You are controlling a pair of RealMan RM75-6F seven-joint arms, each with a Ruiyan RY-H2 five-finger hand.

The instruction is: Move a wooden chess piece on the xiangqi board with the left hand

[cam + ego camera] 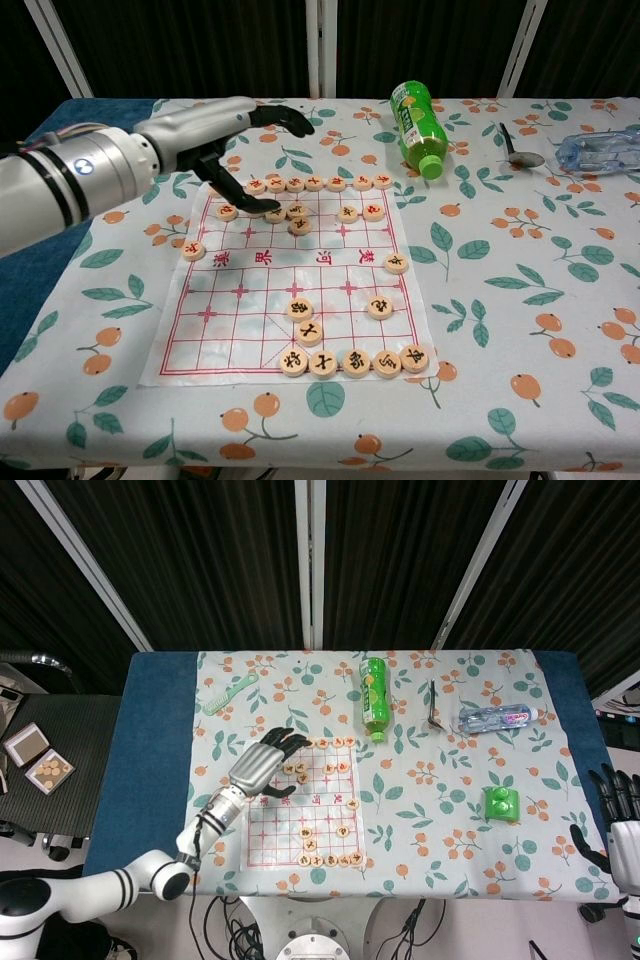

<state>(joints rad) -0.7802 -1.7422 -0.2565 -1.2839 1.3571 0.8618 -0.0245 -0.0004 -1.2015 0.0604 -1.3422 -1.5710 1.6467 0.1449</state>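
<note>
The square white xiangqi board with its red grid lay flat on the leaf-and-orange patterned tablecloth, and everything else is placed from it. The robot's left hand, silver-backed with dark fingers, was held over the board's far left corner, fingers apart and stretched toward the far edge, the thumb reaching down toward the round pale wooden chess pieces of the second row. In the chest view the thumb tip lay over or just beside a piece there; whether it touched cannot be told, and nothing was held in the hand. A further line of wooden discs ran along the board's far edge, and another row sat along its near edge, with a few single discs in between.

Beyond the board's far right corner a green plastic bottle lay on its side. Beyond the far left corner lay a pale green comb. Well to the right of the board were a dark metal spoon, a clear plastic water bottle on its side, and a small bright green block. The right hand stood at the table's right edge, well apart from the board, fingers level and spread, holding nothing.
</note>
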